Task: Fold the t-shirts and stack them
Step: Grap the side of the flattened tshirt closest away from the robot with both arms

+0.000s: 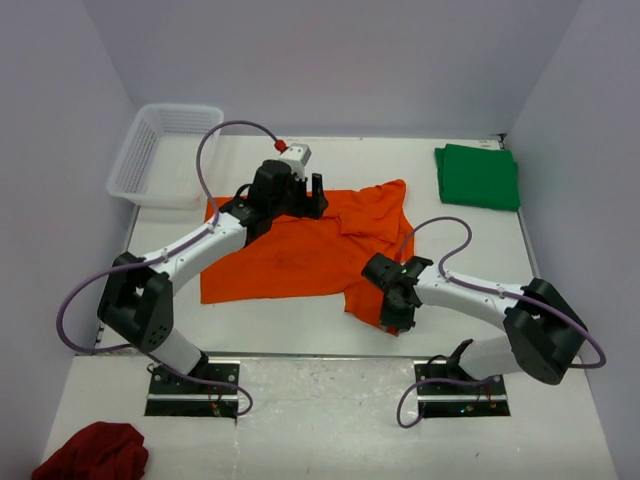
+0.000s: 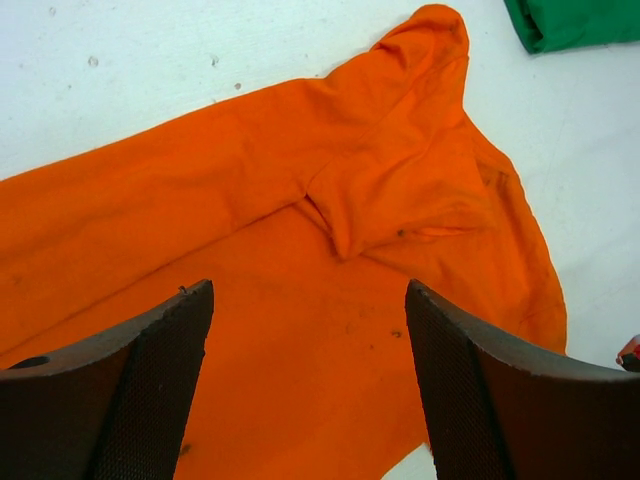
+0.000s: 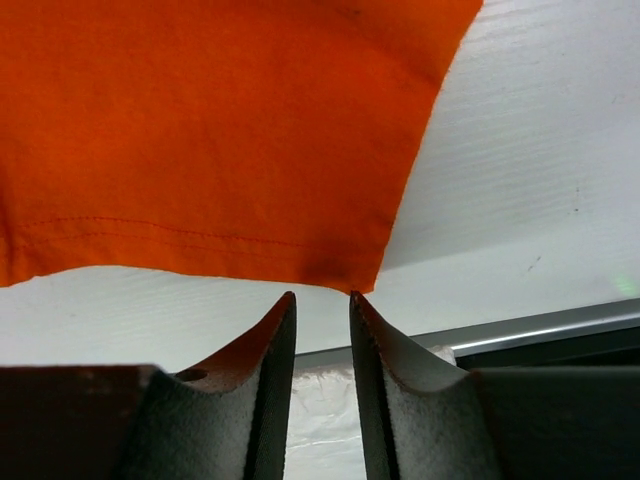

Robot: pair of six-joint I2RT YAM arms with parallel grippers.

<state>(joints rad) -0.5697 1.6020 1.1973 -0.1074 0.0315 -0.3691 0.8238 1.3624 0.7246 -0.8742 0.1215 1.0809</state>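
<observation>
The orange t-shirt (image 1: 290,250) lies spread in the middle of the table, with its right part bunched and folded over. In the left wrist view (image 2: 330,200) a sleeve or collar fold shows. The green t-shirt (image 1: 478,176) lies folded at the back right, and its corner shows in the left wrist view (image 2: 575,20). My left gripper (image 1: 305,193) is wide open and empty above the shirt's far edge (image 2: 310,290). My right gripper (image 1: 396,315) is at the shirt's near right corner. Its jaws (image 3: 322,295) stand a narrow gap apart, with the tips just short of the hem corner (image 3: 350,270) and nothing between them.
A white plastic basket (image 1: 165,150) stands at the back left. A dark red cloth (image 1: 92,452) lies at the near left, below the arm bases. The table's front edge (image 3: 520,330) runs just beyond the right gripper. Walls close in on the left, back and right.
</observation>
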